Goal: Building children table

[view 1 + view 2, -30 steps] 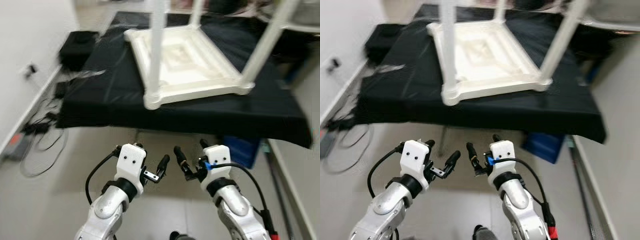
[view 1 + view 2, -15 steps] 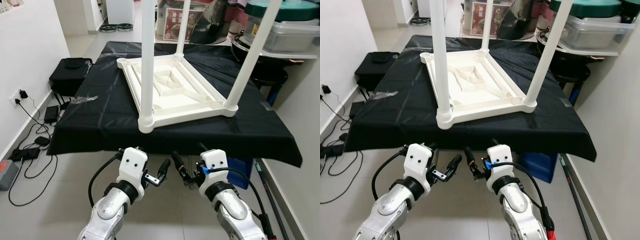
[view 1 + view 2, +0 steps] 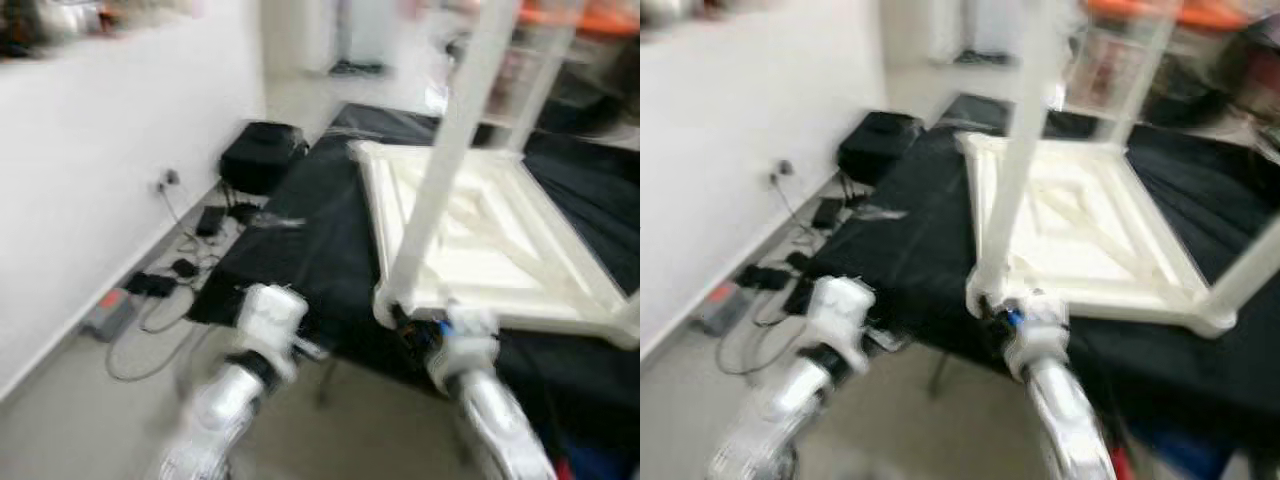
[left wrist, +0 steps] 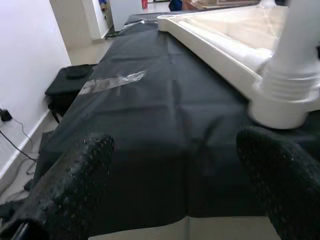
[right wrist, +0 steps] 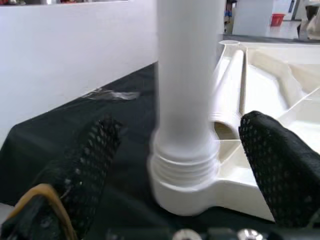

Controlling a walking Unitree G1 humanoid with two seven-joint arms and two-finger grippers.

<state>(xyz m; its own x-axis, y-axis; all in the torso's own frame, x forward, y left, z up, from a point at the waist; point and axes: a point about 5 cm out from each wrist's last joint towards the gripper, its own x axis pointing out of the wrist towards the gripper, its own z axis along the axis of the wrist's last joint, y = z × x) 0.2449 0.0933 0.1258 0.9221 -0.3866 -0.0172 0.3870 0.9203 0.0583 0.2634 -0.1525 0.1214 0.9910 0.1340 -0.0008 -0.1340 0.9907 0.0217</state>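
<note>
Closer now to white plastic children's table (image 3: 480, 245), upturned on black cloth (image 4: 150, 125) for leg fitting. Right pincer (image 5: 185, 165) spread, straddling white screwed-in corner leg (image 5: 187, 75); left pincer (image 4: 175, 175) likewise apart, empty, beside.

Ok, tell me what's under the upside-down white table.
The white table lies top-down on a black cloth, legs up. The cloth covers the surface below, which cannot be seen. The right gripper, open, frames the near leg.
</note>
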